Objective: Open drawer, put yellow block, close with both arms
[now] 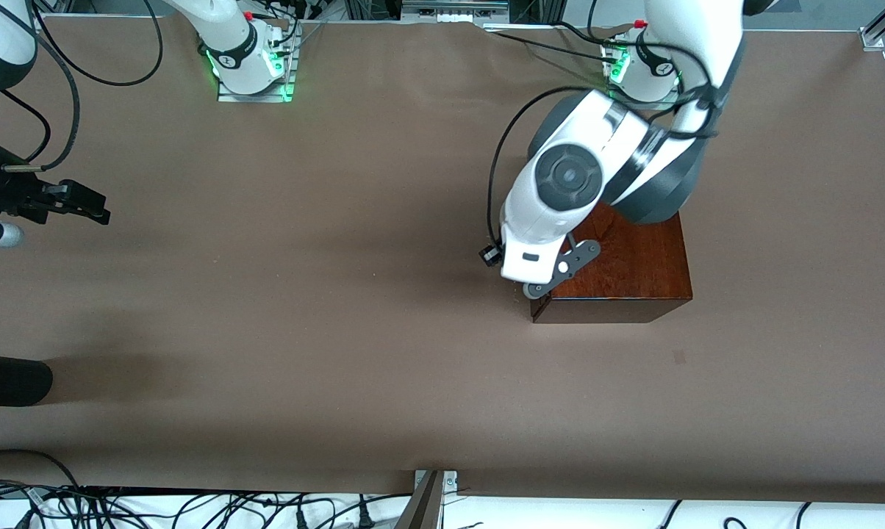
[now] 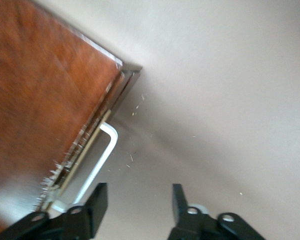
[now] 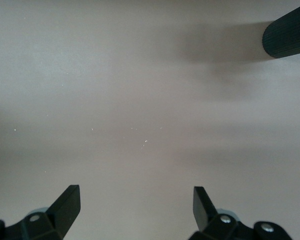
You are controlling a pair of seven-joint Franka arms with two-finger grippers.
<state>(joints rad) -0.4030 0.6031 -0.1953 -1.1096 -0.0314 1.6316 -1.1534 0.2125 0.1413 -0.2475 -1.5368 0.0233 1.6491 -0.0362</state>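
The glossy dark wooden box [image 1: 626,264] stands toward the left arm's end of the table. My left arm reaches down at the box's end that faces the right arm, and its wrist hides its gripper in the front view. In the left wrist view the drawer front [image 2: 92,135] lies against the box with no pale tray showing. Its white handle [image 2: 108,147] runs just outside one finger [image 2: 100,200]. My left gripper [image 2: 139,194] is open over bare table. My right gripper [image 1: 90,206] [image 3: 137,200] waits open and empty at the right arm's end. The yellow block is out of view.
A dark ribbed cylinder [image 1: 9,378] [image 3: 287,37] pokes in over the table edge at the right arm's end, nearer the front camera than the right gripper. Brown table [image 1: 339,294] spreads between the two arms. Cables lie along the front edge.
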